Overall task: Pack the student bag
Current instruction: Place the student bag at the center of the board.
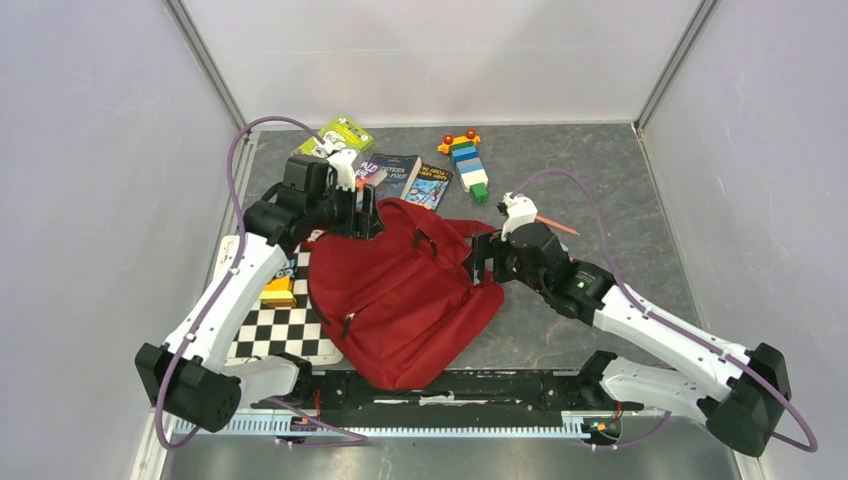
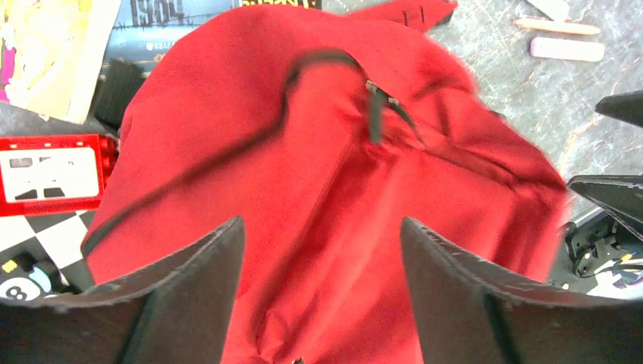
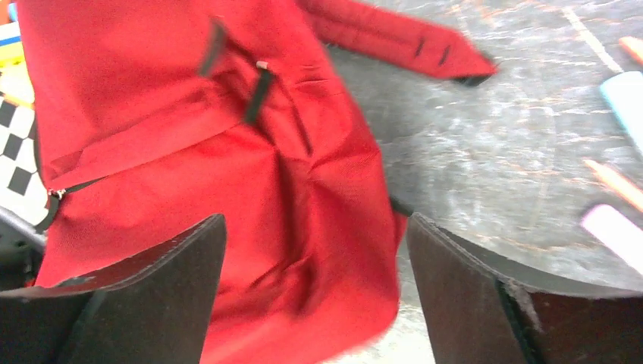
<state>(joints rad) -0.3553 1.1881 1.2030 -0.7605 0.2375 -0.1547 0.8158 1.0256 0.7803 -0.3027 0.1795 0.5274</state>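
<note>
- My left gripper (image 2: 320,224) hangs with its jaws spread wide and nothing between them. Only red cloth shows below the gap.
- My right gripper (image 3: 316,220) is likewise spread wide and empty, above the bag's right edge where it meets the bare table (image 3: 485,152).
- The student bag (image 1: 400,300) lies flat in the middle of the table between my two arms. Its left side is against the checkerboard (image 1: 285,338) and its far end is near the books (image 1: 392,170).
- It looks limp and nearly empty to me. The fabric creases and sags, so I judge it light, soft and unable to keep its own mouth open.
- A pinch on flat cloth would likely slip or just bunch up. I'd rather take a seam, the black zipper pull (image 2: 375,114), or the red strap (image 3: 394,38) trailing off the far side.
- To pack it, I expect one gripper must lift an edge of the opening while the other feeds things in. I can't tell from here whether the main zipper is open.
</note>
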